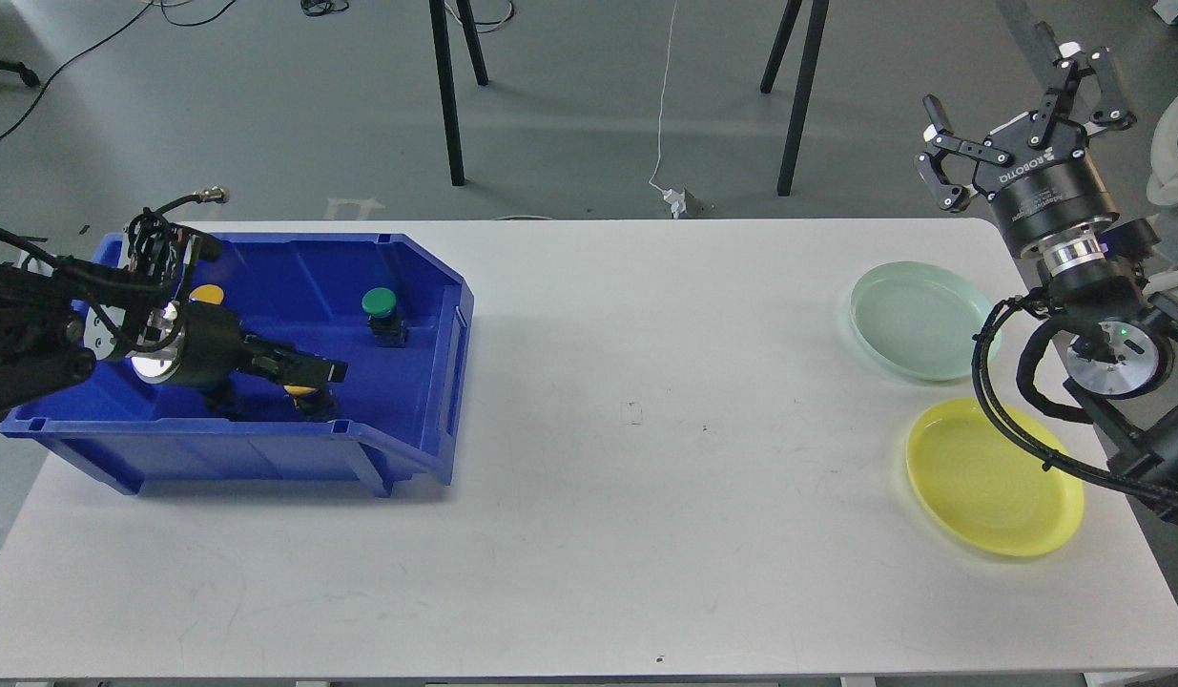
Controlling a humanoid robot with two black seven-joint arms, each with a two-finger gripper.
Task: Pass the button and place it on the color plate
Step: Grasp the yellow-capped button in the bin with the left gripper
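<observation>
The yellow color plate point(995, 477) lies at the table's right, near the front. A blue bin point(426, 382) at the left holds the buttons: a green one point(380, 302) towards its back right, a yellow one point(206, 294) at its back left, and a yellow one point(300, 389) at the front, partly hidden. My left gripper point(327, 369) reaches low into the bin, its tips right over that front yellow button; its dark fingers cannot be told apart. My right gripper point(1020, 110) is open and empty, raised beyond the table's far right corner.
A pale green plate point(918, 320) lies just behind the yellow one, under my right arm. Black stand legs point(445, 95) and a white cable point(661, 114) are on the floor beyond the table.
</observation>
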